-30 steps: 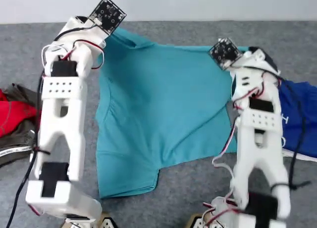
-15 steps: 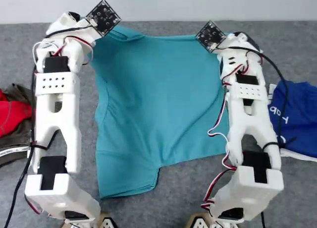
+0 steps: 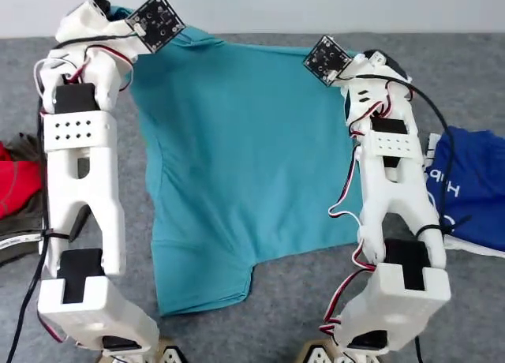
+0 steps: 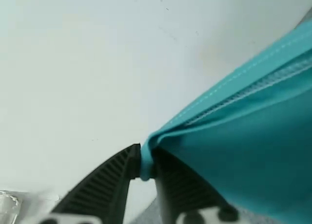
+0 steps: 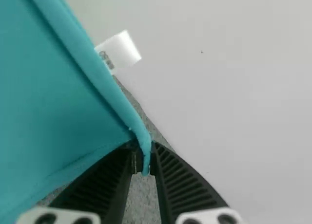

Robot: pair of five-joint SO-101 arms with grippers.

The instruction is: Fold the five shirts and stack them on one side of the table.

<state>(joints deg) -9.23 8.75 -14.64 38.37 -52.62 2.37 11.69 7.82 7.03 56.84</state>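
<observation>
Teal shirt with stitched hem is pinched tight by left gripper and right gripper.

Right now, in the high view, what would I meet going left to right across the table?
Red and dark clothes → a white arm → teal shirt → another white arm → blue shirt.
</observation>
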